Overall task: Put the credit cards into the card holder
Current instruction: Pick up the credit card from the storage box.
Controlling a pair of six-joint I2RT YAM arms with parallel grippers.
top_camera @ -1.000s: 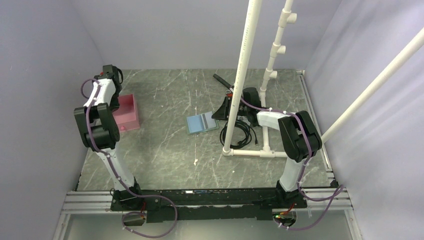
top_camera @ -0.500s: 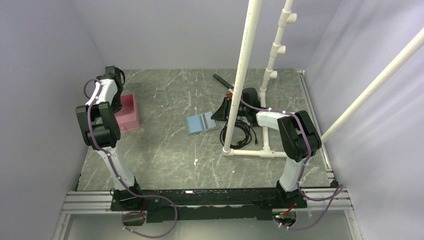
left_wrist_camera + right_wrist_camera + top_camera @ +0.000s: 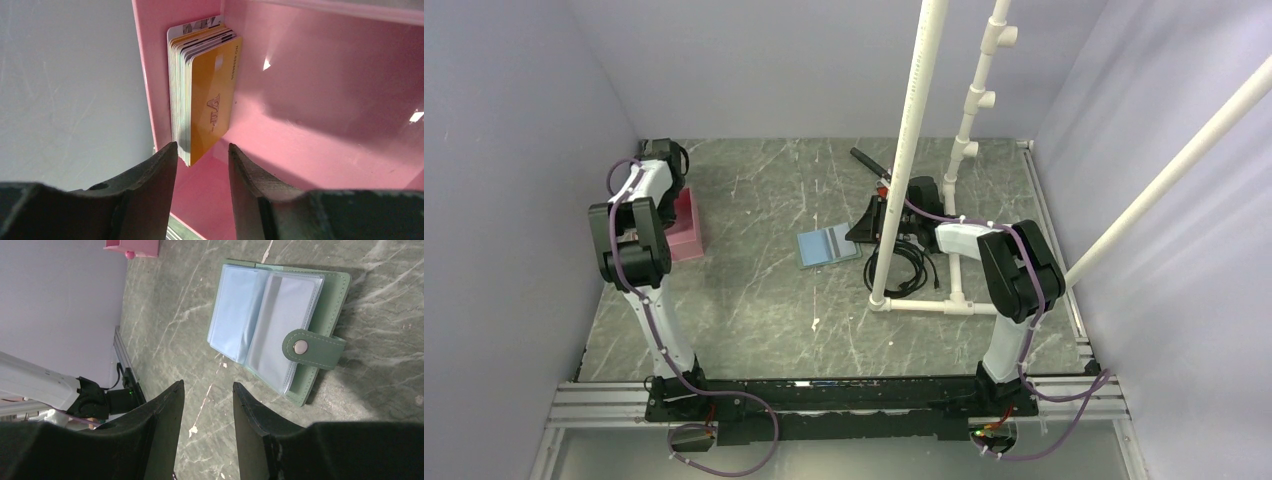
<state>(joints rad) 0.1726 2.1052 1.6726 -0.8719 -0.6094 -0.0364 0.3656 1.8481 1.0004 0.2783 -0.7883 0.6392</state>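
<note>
While the left pincer (image 3: 200, 152) hangs open, reaching for the credit cards (image 3: 207, 100) stacked on edge against a wall of the pink tray (image 3: 310, 100) at the left, it probably must next pinch just one, and the right pincer (image 3: 207, 390) hangs open near the card holder (image 3: 280, 325) lying open in the middle of the worktop (image 3: 754, 290).

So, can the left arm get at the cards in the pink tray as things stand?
Probably yes: the left end effector hangs open at the credit cards, which stand on edge against a wall of the pink tray, nothing between.
</note>
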